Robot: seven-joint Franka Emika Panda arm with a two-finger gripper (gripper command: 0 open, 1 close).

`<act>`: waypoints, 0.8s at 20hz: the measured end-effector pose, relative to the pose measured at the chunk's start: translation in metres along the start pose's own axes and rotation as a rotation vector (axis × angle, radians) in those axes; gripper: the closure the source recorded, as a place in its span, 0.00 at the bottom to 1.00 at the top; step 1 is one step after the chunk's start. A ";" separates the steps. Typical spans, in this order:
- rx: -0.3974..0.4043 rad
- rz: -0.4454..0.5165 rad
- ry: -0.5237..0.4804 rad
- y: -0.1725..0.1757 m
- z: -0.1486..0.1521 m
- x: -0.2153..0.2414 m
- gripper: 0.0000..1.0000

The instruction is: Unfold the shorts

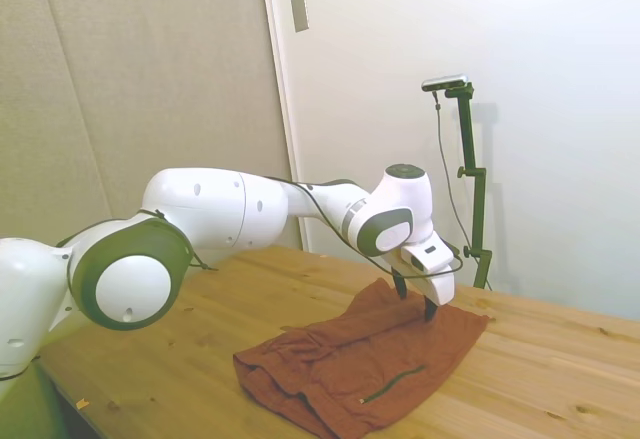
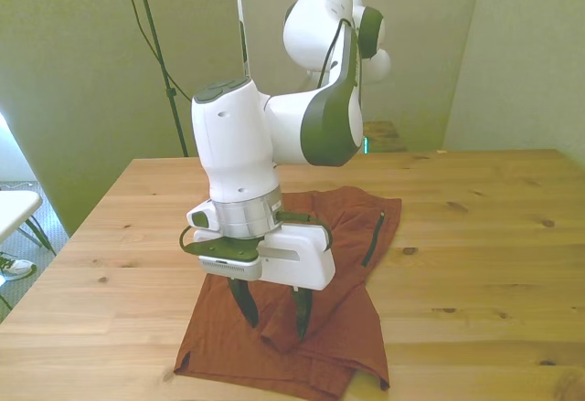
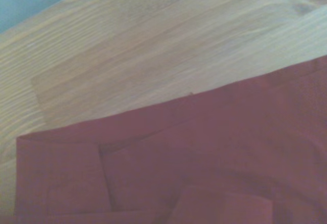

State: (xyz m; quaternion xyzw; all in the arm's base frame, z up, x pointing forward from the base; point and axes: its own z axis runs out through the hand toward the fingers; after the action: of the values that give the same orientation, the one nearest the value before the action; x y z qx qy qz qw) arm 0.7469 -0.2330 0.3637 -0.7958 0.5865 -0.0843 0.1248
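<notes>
The shorts (image 1: pixel 365 364), a rust-brown pair in soft wrinkled fabric, lie on your pale wooden table (image 1: pixel 560 369) right beneath the jaws, with most of the cloth spreading away from them toward the side view's left. A dark greenish zip pocket (image 1: pixel 392 382) shows on the cloth, well clear of the fingertips. Your white arm's two-finger gripper (image 2: pixel 275 317) points steeply down with its jaws parted by a moderate gap, and the dark fingers (image 2: pixel 244 301) stand on either side of a raised fold of fabric. You cannot tell whether they touch the cloth; they are not clamped on it. In the wrist view you see an edge of the shorts (image 3: pixel 204 152) against bare tabletop (image 3: pixel 153 45).
</notes>
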 end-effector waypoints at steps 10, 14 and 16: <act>-0.007 -0.003 -0.004 -0.002 0.008 -0.001 1.00; -0.012 -0.004 -0.008 -0.002 0.009 -0.002 1.00; -0.011 -0.005 -0.008 -0.002 0.009 -0.002 1.00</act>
State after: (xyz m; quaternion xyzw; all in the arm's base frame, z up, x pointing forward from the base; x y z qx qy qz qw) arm 0.7511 -0.2299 0.3558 -0.7983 0.5844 -0.0781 0.1226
